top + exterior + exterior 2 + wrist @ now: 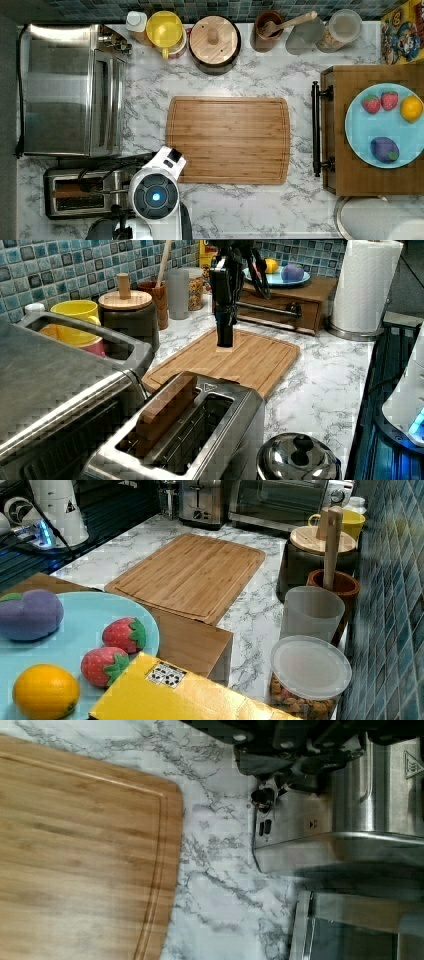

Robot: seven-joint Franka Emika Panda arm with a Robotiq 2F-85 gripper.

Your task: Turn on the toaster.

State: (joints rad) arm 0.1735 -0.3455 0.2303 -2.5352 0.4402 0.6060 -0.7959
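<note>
The arm [154,195] rises from the bottom edge of the top view, its white wrist bent over the counter just beside the toaster's [85,192] right end, near the lower left corner of the bamboo cutting board [228,140]; in the wrist view the gripper [295,757] sits dark and blurred against the toaster's control end, over the lever knob [262,797], and whether its fingers are parted or closed I cannot tell, nor whether they hold anything; the toaster stands at the bottom left of the top view, just below the large toaster oven [70,90], its long axis running left to right across the top view, its slots facing up, with a brown slice [165,407] standing in one slot in the left view; its control end faces the cutting board; the surface is a white marble-patterned counter [240,210] backed by blue-grey mosaic tile [60,265]; along the wall stand a yellow cup [164,29], a wood-lidded dark pot [215,42] and a brown utensil holder [267,31]; a paper towel roll [365,285] stands at the left view's right.
</note>
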